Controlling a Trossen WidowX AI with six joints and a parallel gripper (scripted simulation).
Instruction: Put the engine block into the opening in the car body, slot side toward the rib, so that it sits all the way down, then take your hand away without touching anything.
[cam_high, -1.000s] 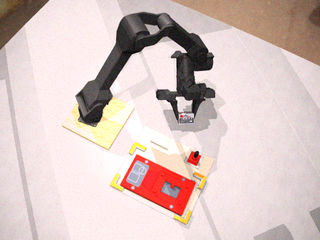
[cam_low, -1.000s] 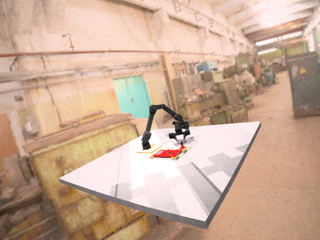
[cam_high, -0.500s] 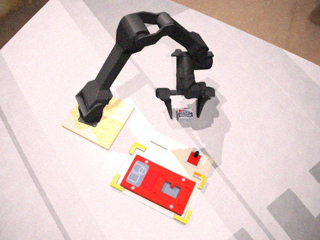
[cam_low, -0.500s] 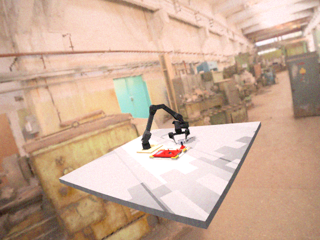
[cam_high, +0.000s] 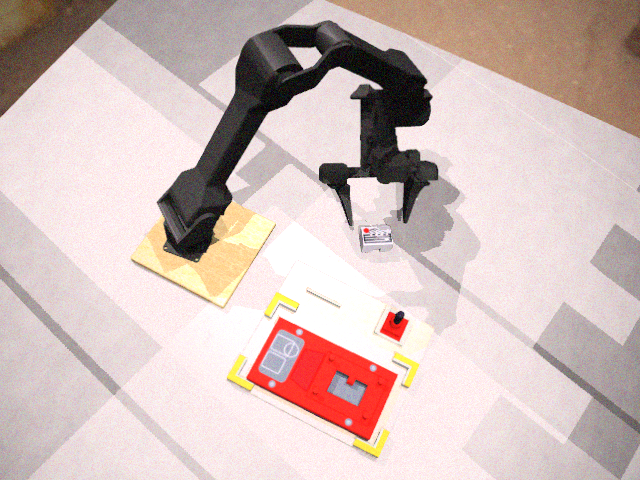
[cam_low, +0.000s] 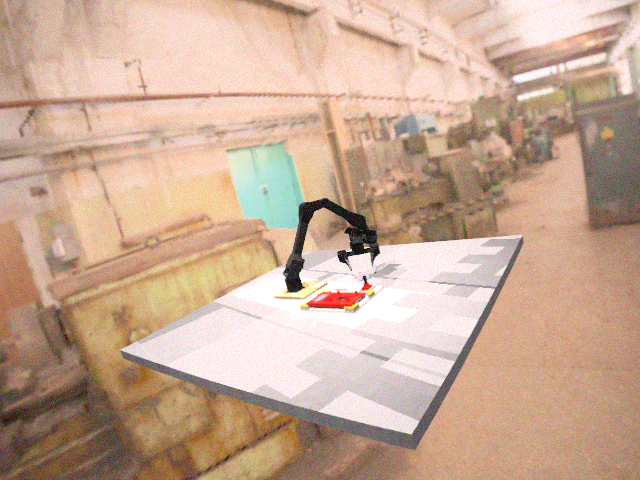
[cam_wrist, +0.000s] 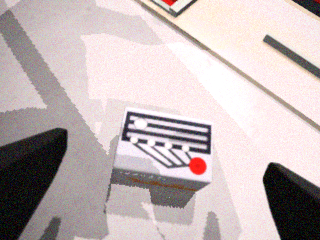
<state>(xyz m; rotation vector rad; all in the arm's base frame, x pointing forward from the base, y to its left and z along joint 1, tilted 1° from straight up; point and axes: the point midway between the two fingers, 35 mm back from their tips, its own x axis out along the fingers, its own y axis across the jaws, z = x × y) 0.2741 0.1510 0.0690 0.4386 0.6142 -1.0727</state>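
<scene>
One pincer (cam_high: 378, 223) (cam_low: 362, 267) (cam_wrist: 168, 154) is gaping very wide, holding nothing, and one engine block (cam_high: 375, 239) (cam_wrist: 162, 145) is sitting on the table (cam_high: 103, 155) (cam_low: 258, 351) (cam_wrist: 95, 65)

Two black fingers (cam_high: 346, 206) are leaving room on both sides of the block; one red car body (cam_high: 310, 364) (cam_low: 330, 300) is lying well apart from it, four yellow corners (cam_high: 237, 378) (cam_low: 354, 308) are standing around the car, one opening (cam_high: 347, 391) is showing its rib, the far view is making the block hard to see, and the close view is cutting off the fingers' back ends
</scene>
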